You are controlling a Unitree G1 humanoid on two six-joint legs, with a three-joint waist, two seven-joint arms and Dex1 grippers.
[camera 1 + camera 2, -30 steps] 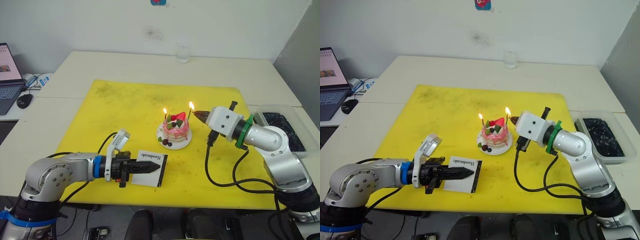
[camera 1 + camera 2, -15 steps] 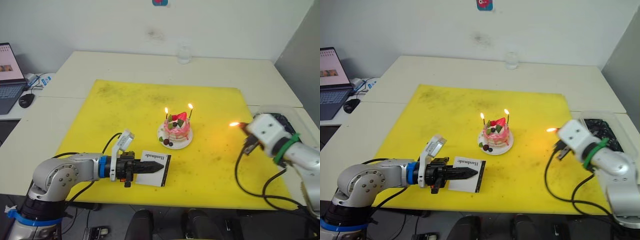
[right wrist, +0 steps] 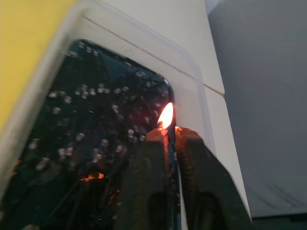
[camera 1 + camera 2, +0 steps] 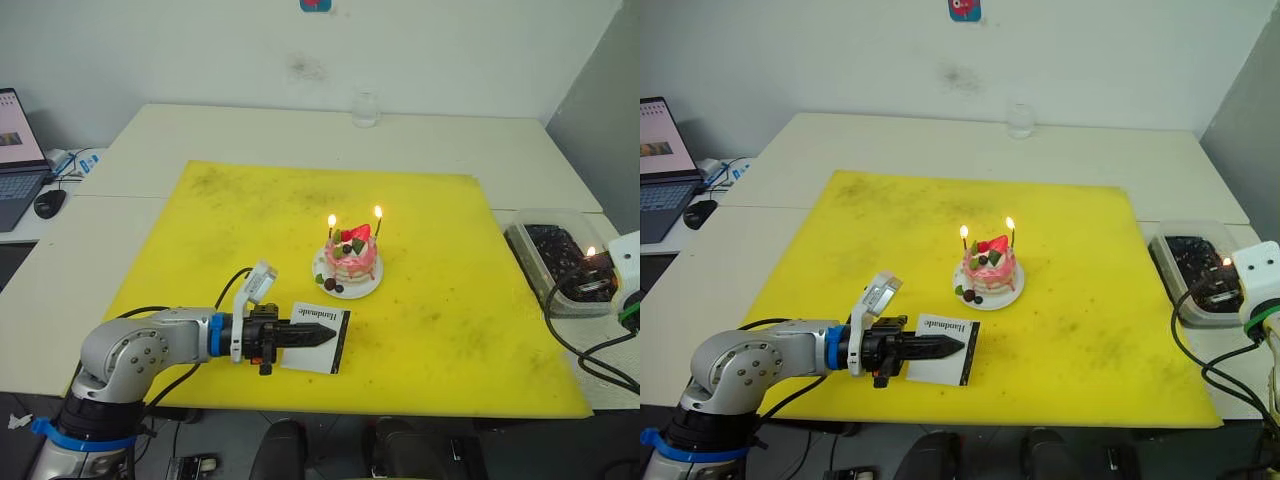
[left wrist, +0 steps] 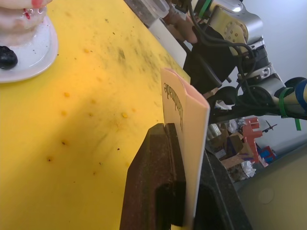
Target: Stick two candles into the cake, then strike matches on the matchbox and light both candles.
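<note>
Both candles (image 4: 964, 237) burn; left claw (image 4: 322, 334) clamps matchbox (image 4: 322, 341) — right claw (image 3: 168, 136) pinches lit match (image 3: 166, 125).

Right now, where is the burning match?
In the head views, the lit match is far right, pinched in the right gripper over the clear tray of dark bits, off the yellow mat.

Readable text, one item: the word "Handmade", small black print on the white face of the matchbox (image 4: 316, 340), near the front edge of the yellow mat (image 4: 250, 210). It also shows on the box in the left wrist view (image 5: 184, 124). No other legible text, numbers or brands.
</note>
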